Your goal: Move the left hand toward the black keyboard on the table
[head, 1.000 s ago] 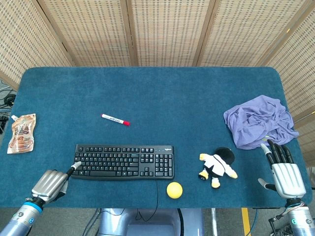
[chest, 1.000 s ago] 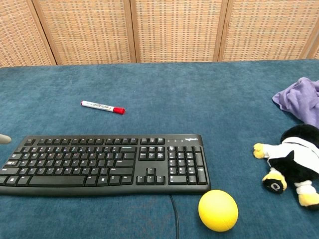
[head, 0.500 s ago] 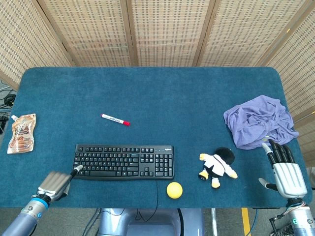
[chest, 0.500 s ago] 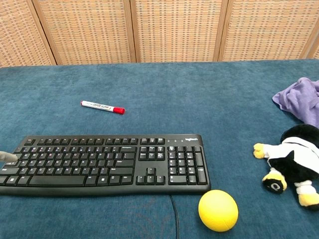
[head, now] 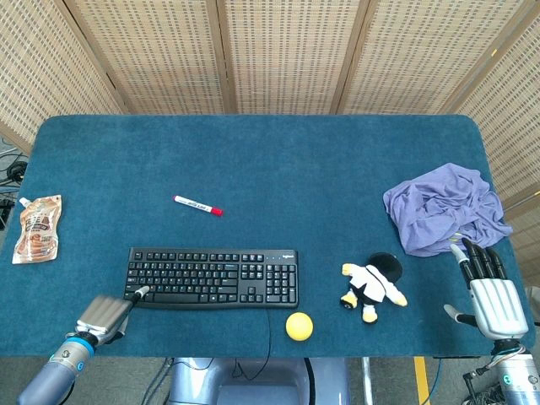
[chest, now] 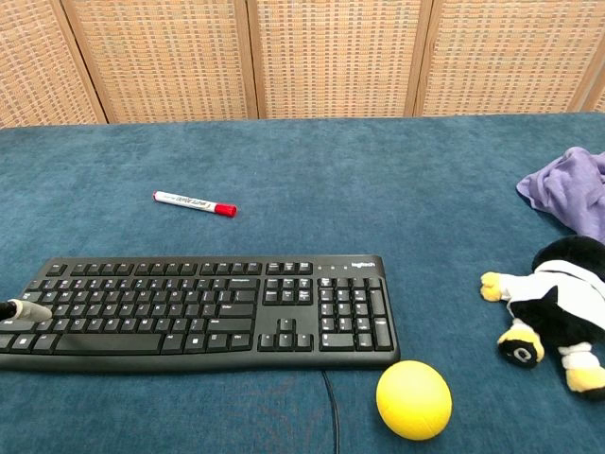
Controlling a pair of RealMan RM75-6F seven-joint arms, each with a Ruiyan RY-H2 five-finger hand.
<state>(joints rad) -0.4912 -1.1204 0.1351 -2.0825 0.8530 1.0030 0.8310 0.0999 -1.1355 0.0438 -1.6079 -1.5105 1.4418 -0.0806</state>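
The black keyboard (head: 213,277) lies flat near the table's front edge, left of centre, and fills the lower left of the chest view (chest: 198,303). My left hand (head: 105,314) sits at the front edge just off the keyboard's near-left corner. Most of its fingers are curled in and one finger (head: 139,292) points out onto the keys there. In the chest view only that fingertip (chest: 28,309) shows, over the leftmost keys. My right hand (head: 492,291) hovers at the front right with fingers straight and apart, holding nothing.
A red-capped white marker (head: 197,205) lies behind the keyboard. A yellow ball (head: 299,326) and the keyboard's cable sit by its near-right corner. A penguin plush (head: 371,287), a purple cloth (head: 443,207) and a snack pouch (head: 37,228) lie further out.
My left hand has lowered, bringing its pointing finger down toward the keys at the keyboard's left end. The right hand barely moved.
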